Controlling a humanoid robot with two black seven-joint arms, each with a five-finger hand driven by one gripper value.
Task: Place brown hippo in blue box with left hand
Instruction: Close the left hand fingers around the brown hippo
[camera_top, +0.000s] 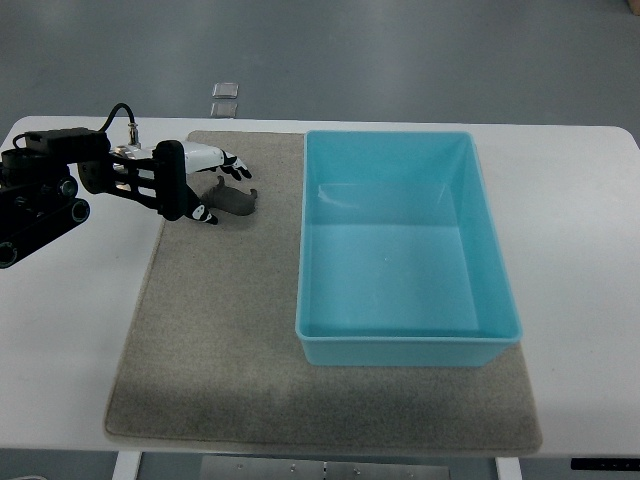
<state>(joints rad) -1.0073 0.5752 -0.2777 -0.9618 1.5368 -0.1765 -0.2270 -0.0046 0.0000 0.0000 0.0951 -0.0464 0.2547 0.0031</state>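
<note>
The brown hippo (238, 201) is a small dark shape lying on the grey mat (210, 350), just left of the blue box (303, 250). My left hand (212, 186) comes in from the left edge, black and white, and sits right beside the hippo on its left. Its fingers (236, 166) are spread above the toy, with the thumb (205, 213) below it. They do not look closed on the hippo. The box is light blue, rectangular and has nothing inside. The hand hides part of the hippo.
The mat lies on a white table (580, 220) and the box covers its right half. Two small clear plastic pieces (224, 98) lie at the table's far edge. The black forearm with its cable (60, 180) stretches over the table's left side.
</note>
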